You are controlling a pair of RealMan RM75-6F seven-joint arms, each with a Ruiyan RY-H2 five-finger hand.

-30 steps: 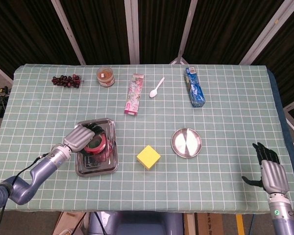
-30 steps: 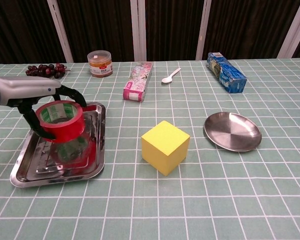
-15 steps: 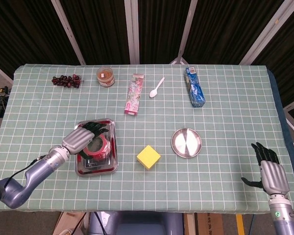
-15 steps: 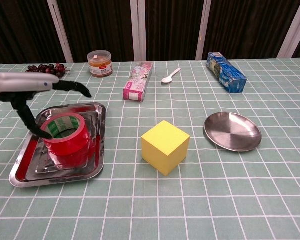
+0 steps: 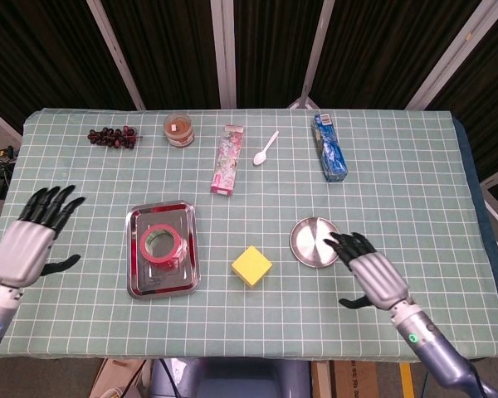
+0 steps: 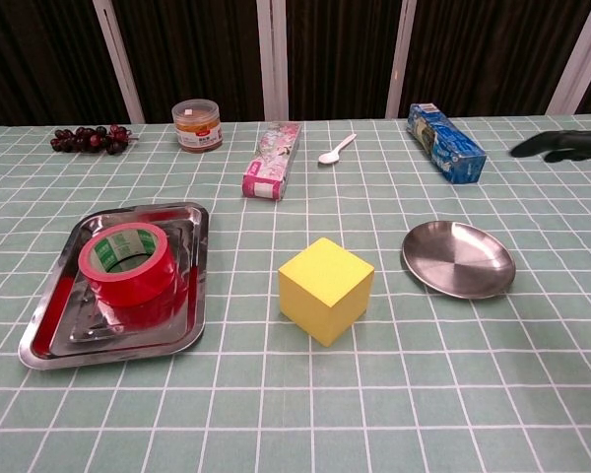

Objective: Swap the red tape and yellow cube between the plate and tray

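Observation:
The red tape [image 5: 159,243] [image 6: 128,262] lies flat in the steel tray [image 5: 138,280] [image 6: 51,340] at the left. On the cloth between tray and plate rests the yellow cube [image 5: 251,265] [image 6: 326,290]. The round steel plate [image 5: 312,239] [image 6: 458,260] holds nothing. My left hand [image 5: 33,237] hovers open far left of the tray, fingers spread; the chest view does not show it. My right hand [image 5: 367,269] is open just right of the plate, with fingertips over its rim; the chest view catches only its dark fingertips [image 6: 561,146] at the right edge.
Along the far side lie grapes [image 5: 113,136], a small jar [image 5: 179,128], a pink box [image 5: 227,159], a white spoon [image 5: 266,148] and a blue packet [image 5: 329,148]. A green checked cloth covers the table.
My left hand let go of the red tape, which now lies in the tray, and drew back far to the left. My right hand moved from the right edge in beside the plate.

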